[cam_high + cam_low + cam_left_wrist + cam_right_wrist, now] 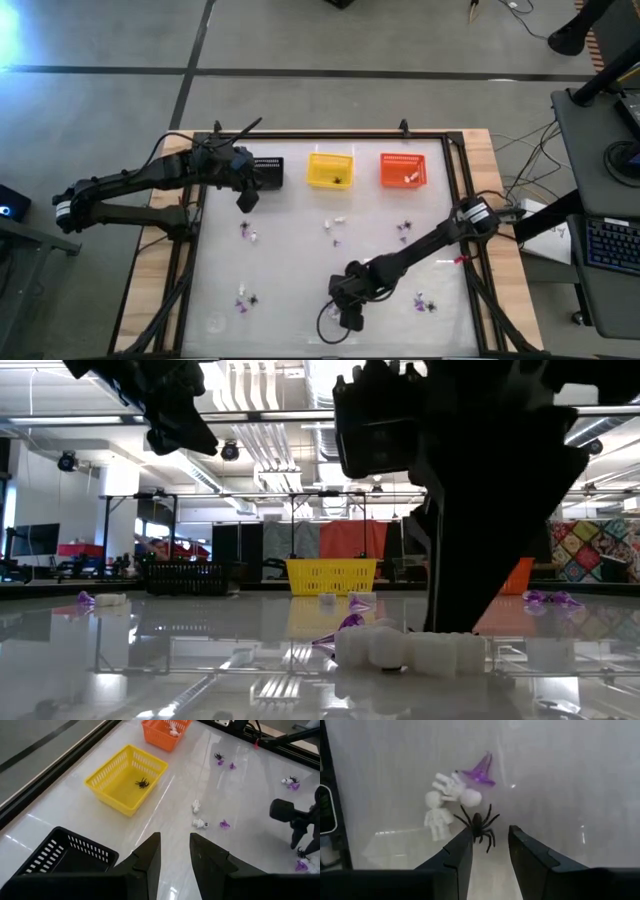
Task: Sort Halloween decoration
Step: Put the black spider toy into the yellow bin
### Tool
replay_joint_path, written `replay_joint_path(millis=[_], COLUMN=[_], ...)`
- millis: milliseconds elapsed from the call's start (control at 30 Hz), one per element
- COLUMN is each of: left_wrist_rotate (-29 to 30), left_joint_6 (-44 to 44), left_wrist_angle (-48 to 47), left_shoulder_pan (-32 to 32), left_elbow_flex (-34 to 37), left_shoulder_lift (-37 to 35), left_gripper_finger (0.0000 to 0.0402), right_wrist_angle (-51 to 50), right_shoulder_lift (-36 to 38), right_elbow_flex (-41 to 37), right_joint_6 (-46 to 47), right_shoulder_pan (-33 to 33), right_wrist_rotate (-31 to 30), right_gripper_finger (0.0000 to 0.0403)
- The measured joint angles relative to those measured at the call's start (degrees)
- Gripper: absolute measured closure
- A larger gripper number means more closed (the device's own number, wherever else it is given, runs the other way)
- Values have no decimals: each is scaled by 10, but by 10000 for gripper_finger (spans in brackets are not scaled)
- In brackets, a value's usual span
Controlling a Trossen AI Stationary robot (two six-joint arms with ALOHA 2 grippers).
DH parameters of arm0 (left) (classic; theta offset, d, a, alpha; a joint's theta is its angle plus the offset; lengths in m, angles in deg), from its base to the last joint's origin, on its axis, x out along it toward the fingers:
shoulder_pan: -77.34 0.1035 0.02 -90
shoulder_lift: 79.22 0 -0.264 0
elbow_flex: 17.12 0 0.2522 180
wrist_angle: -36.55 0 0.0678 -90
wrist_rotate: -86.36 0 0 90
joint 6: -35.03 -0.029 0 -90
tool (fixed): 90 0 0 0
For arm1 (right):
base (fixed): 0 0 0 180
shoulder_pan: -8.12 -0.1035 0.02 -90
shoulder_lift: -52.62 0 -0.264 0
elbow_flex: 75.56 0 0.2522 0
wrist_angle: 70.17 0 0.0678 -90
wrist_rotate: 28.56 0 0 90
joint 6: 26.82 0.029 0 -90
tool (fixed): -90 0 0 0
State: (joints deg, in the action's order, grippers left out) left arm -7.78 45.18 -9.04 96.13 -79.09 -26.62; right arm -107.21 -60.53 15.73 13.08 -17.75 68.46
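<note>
Right gripper (487,851): down low at the near middle of the table, fingers parted with a clear gap, nothing clamped. The black spider (479,826) sits just at the fingertips, right at the mouth of that gap, lying on the table.
Beside the spider: a white skeleton figure (437,818), a second white piece (456,790) and a purple witch hat (480,771), all bunched close together just beyond the fingertips.
Left gripper (174,851): hovering at the far left, just beside the black basket (70,854). Fingers apart, empty.
Black basket: far left of the row of three; I can't make out anything inside it.
Yellow basket (329,170): middle of the far row, and there's one black spider (143,783) lying in it.
Orange basket (403,170): right end of the row, with a white piece (173,728) inside.
Loose trinkets, centre: a couple of white pieces (338,220) on the table just near of the yellow basket.
Loose trinkets, left: a purple and white pair (248,233) mid-left, and a purple and black pair (245,301) nearer, at the left.
Loose trinkets, right: purple and black bits (404,230) near of the orange basket, and more (426,301) at the near right, beside the right arm.
Table (300,260): glossy white top, dark frame all round.
</note>
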Motion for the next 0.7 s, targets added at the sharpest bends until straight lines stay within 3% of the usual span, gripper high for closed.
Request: replay_joint_path(millis=[400, 700], left_wrist_rotate=[0, 0], left_joint_6=[0, 0], left_wrist_angle=[-1, -17], left_shoulder_pan=[0, 0], left_elbow_flex=[0, 0], left_shoulder_lift=[1, 1], left_gripper_finger=[316, 316], right_wrist_angle=[3, -1], right_shoulder_lift=[-13, -21], right_elbow_flex=[1, 1], right_joint_6=[3, 34], right_shoulder_pan=[-16, -15], right_wrist_rotate=[4, 5], right_gripper_finger=[295, 378])
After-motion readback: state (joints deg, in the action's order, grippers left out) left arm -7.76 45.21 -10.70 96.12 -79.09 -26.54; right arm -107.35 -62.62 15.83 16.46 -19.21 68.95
